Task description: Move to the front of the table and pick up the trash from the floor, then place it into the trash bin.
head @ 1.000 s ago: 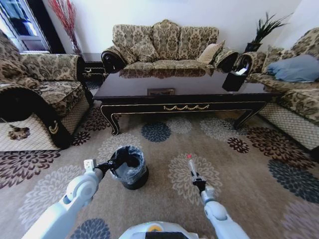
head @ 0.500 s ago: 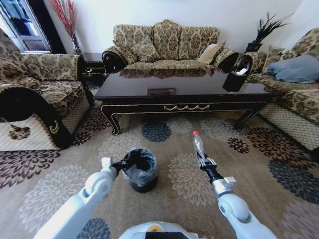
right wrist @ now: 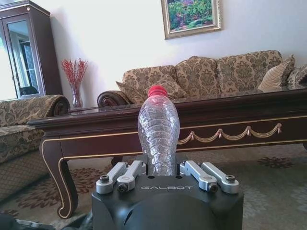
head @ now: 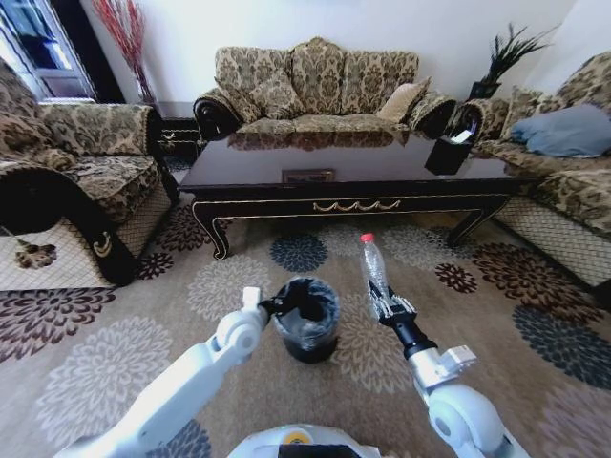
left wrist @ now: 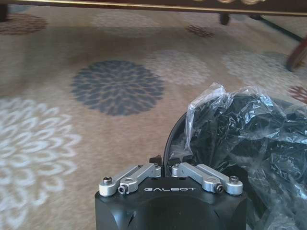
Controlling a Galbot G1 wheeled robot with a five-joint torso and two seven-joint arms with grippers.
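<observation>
Nearest the robot, two white arms reach forward over the floor (head: 115, 353), a beige carpet patterned with round flower medallions in brown, navy and cream.

The left pincer (head: 279, 306) is closed on the near left rim of the trash bin (head: 307, 320), a small black round bin lined with a crinkled clear plastic bag. In the left wrist view, the left pincer (left wrist: 165, 165) has its fingers drawn in tight, with the bin's rim and the bag's edge caught between them, and the bin (left wrist: 240, 139) bulges just past them. The bin stands upright on the carpet, in front of the middle of the coffee table.

Just beside the bin, on the robot's right, the right pincer (head: 386, 305) holds a clear plastic bottle (head: 372, 265) with a red cap. The bottle stands nearly upright, cap up, above the carpet and apart from the bin. In the right wrist view the right pincer (right wrist: 161, 170) grips the bottle (right wrist: 159, 132) at its lower part.

Beyond both lies the surface (head: 382, 202), a long low glossy dark coffee table with gold scroll trim on its apron and curved legs. A black tissue holder (head: 449, 148) sits at its far right corner.

Farther off, patterned sofas (head: 315, 86) ring the table on three sides against a white wall.
</observation>
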